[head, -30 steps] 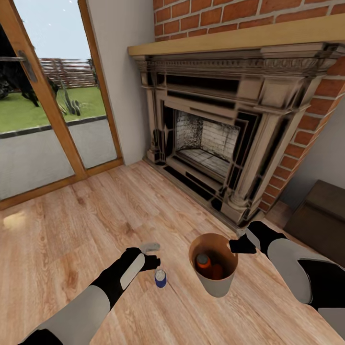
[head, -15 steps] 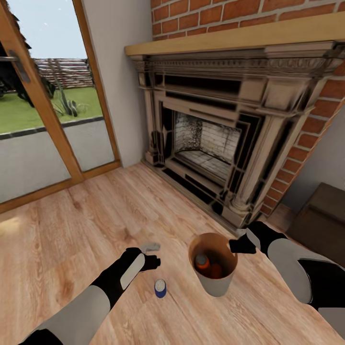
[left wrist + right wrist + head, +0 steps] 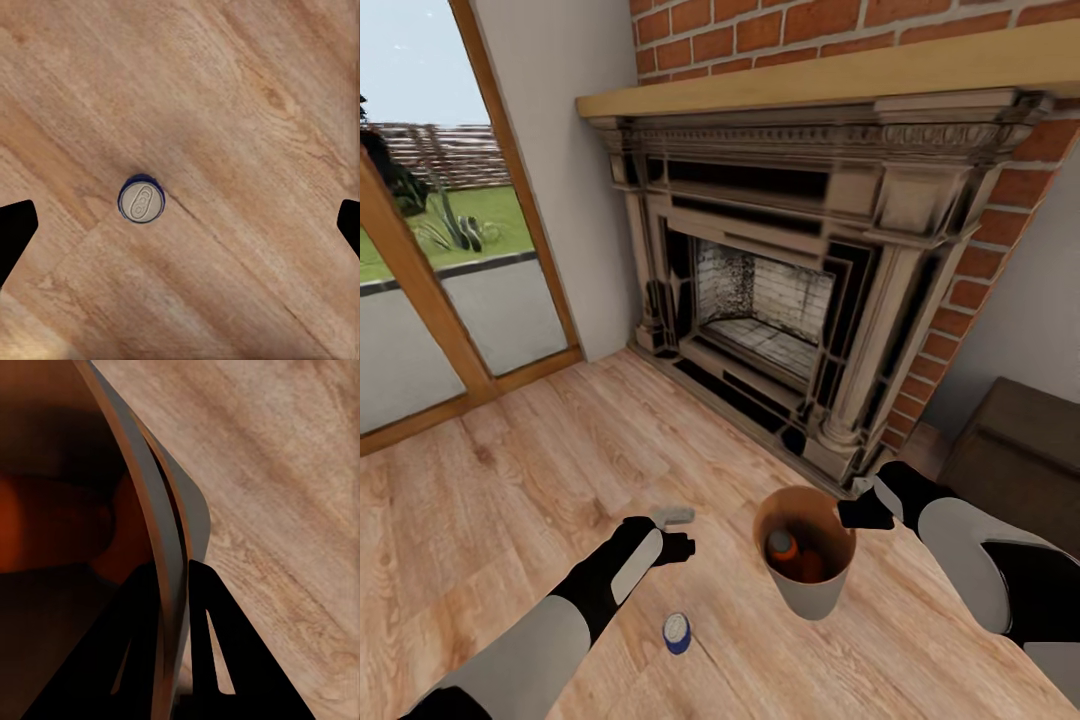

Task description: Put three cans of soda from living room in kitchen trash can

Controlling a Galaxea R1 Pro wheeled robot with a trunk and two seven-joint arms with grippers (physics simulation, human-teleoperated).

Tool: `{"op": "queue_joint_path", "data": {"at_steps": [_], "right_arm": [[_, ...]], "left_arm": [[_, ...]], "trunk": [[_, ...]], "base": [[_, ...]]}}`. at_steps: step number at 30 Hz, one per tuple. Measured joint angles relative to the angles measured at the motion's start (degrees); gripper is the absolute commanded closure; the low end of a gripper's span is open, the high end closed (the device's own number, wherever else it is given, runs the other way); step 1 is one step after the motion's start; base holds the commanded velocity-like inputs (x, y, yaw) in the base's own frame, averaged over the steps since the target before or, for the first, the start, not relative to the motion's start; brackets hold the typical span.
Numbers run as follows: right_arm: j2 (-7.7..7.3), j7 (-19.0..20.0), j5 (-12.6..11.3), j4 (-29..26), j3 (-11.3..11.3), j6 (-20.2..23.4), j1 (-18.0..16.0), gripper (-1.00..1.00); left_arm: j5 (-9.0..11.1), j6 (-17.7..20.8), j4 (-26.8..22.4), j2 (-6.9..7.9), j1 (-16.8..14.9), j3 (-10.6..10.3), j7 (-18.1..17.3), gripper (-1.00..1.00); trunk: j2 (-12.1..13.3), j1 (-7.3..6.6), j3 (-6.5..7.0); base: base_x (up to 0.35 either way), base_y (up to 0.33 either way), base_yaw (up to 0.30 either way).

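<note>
Living room, wood-plank floor [image 3: 510, 500] across the lower frame, dark ornate fireplace [image 3: 780, 300] with brick chimney filling the upper right, glass doors [image 3: 420, 250] at the upper left. At lower centre-right, the tash can [image 3: 807, 592], pinched at its rim by the right gripper [image 3: 852, 514], clenched on the thin wall as the right wrist view shows with one finger inside and one outside. Inside the bin, two orange cans [image 3: 784, 546], one upright with its silver top visible, the other only partly seen. At lower centre, the dark blue can [image 3: 677, 632] upright on the floor, apart from the bin and from the left gripper [image 3: 678, 532]; in the left wrist view, seen straight down between widely spread fingertips, released and empty. Risks, as a judgement: a thin rim grip likely to slip or tip the bin while carried, spilling the two orange cans; a blue can left behind or knocked over if the base rolls on; an off-centre descent likely to topple it. Against the earlier frames: whole view swung, fireplace and doors shifted leftward; blue can lower and further left in the frame; arms and bin in the same frame places.
</note>
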Motion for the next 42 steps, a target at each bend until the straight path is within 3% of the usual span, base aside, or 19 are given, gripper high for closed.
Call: {"op": "queue_joint_path", "data": {"at_steps": [42], "right_arm": [[0.49, 0.04, 0.07, 0.12, 1.26, 0.01, 0.02, 1.00]], "left_arm": [[0.00, -0.01, 0.01, -0.34, 0.00, 0.00, 0.00, -1.00]], "trunk": [[0.00, 0.00, -0.04]], "base": [[0.056, 0.000, -0.001]]}}
